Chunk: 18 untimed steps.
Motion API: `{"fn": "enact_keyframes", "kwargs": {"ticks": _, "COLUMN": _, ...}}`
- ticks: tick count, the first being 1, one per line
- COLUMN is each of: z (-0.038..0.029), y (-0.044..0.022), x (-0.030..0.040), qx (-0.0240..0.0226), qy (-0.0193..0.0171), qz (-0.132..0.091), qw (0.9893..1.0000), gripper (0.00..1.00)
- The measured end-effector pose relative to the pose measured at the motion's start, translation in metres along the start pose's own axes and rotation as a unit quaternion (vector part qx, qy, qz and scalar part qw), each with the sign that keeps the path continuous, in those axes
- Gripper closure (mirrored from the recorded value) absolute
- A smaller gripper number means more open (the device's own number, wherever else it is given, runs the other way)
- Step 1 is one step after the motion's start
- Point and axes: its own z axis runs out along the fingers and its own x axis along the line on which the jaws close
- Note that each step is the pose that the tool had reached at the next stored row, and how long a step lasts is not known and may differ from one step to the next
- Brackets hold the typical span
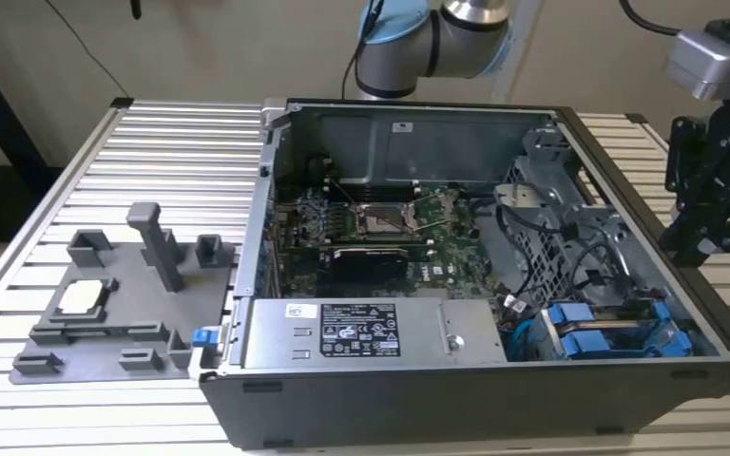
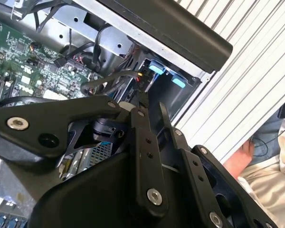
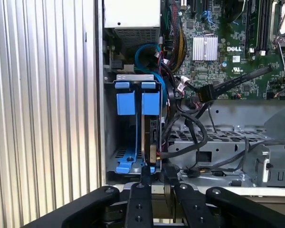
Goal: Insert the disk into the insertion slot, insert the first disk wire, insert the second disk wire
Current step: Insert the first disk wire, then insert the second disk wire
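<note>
First wrist view: end effector (image 3: 156,172) narrowly apart, empty, clear of the insertion slot (image 3: 111,142).

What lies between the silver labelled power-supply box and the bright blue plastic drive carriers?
A looped blue cable lies between them, seen in the first wrist view.

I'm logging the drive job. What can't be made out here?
First wrist view: the blue drive carriers stand end-on in the insertion slot, so labels are out of sight.
Exterior view: the picture's right edge cuts off the gripper.
Second wrist view: the gripper partly hides a hand.
</note>
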Motion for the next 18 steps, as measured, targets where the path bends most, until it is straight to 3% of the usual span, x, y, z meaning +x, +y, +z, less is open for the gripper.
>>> {"fn": "enact_keyframes", "kwargs": {"ticks": 10, "z": -0.0011, "y": 0.0006, "x": -0.0405, "qx": 0.0000, "qy": -0.0002, "qz": 0.000, "qw": 1.0000, "gripper": 0.74}}
{"fn": "enact_keyframes", "kwargs": {"ticks": 13, "z": -0.0013, "y": 0.0056, "x": -0.0451, "qx": 0.0000, "qy": -0.0003, "qz": 0.000, "qw": 1.0000, "gripper": 0.74}}
{"fn": "enact_keyframes", "kwargs": {"ticks": 18, "z": -0.0013, "y": 0.0238, "x": -0.0469, "qx": 0.0000, "qy": -0.0002, "qz": 0.000, "qw": 1.0000, "gripper": 0.74}}
